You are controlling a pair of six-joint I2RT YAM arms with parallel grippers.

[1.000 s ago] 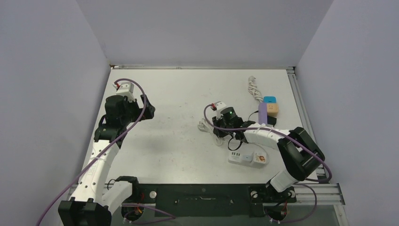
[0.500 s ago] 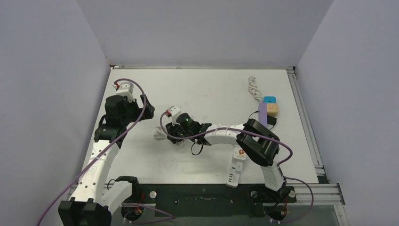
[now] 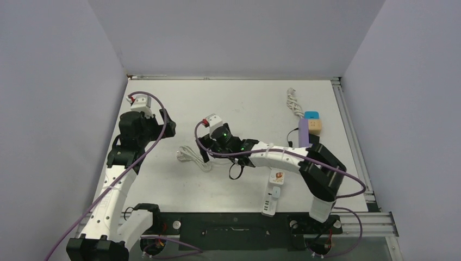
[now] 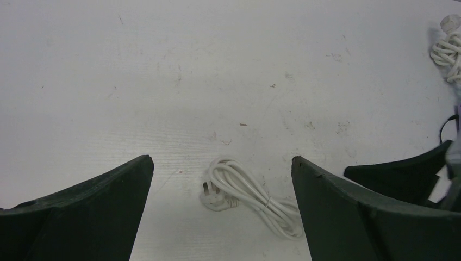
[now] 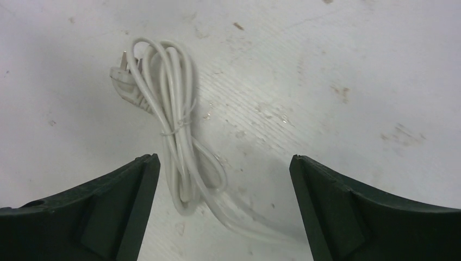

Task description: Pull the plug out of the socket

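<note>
Right gripper (image 5: 222, 160) hangs wide open right over the bundled white cord (image 5: 175, 128), its plug (image 5: 124, 81) lying loose. Left gripper (image 4: 220, 159) is open too, near that cord.

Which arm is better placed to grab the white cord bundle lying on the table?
Right. The right gripper hangs open just above the white cord bundle, which runs through the middle of its wrist view. The left gripper, also open, sits farther off, and the bundle looks small in its view.

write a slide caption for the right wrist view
Right arm's fingers spread open above a tied white cable, its plug lying unplugged on the table.
</note>
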